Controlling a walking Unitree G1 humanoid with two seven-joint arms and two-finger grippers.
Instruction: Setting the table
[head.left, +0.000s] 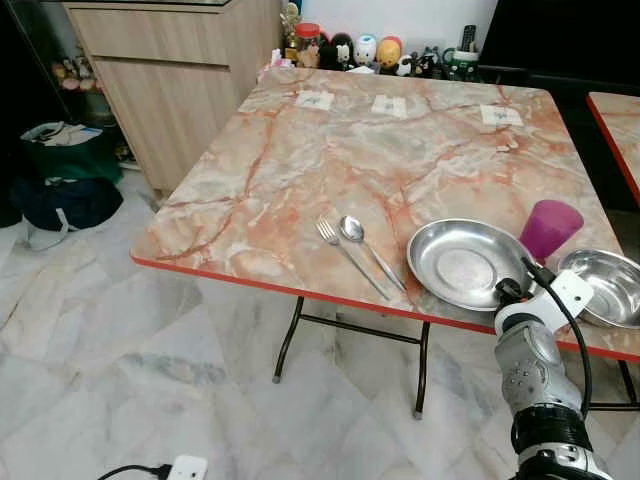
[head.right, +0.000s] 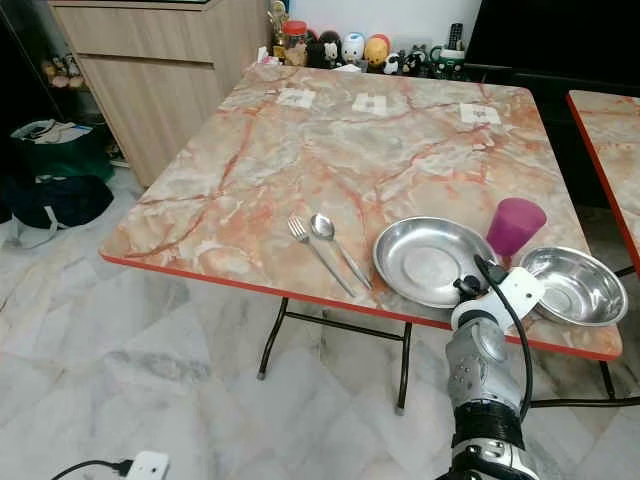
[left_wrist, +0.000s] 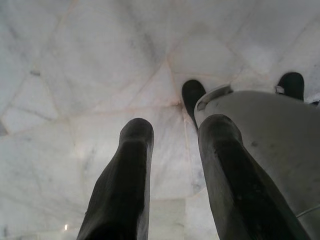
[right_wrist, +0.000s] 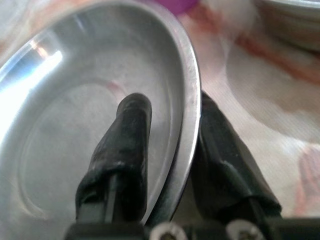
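A round steel plate (head.left: 462, 262) lies near the front edge of the marble-patterned table (head.left: 330, 150). My right gripper (head.left: 510, 292) is at the plate's near rim. In the right wrist view one finger (right_wrist: 131, 130) lies inside the plate (right_wrist: 65, 125) and the other sits outside under the rim, not yet shut on it. A fork (head.left: 345, 255) and a spoon (head.left: 365, 245) lie side by side left of the plate. A purple cup (head.left: 549, 228) stands just behind the plate on the right. A steel bowl (head.left: 605, 285) sits at the front right corner. My left gripper (left_wrist: 170, 132) hangs open over the floor.
Small figurines and jars (head.left: 360, 50) line the table's far edge, with three paper slips (head.left: 390, 105) before them. A wooden cabinet (head.left: 170, 70) and bags (head.left: 65, 170) stand on the left. The white camera mount on my left gripper shows above the floor. A second table (head.left: 620, 120) adjoins on the right.
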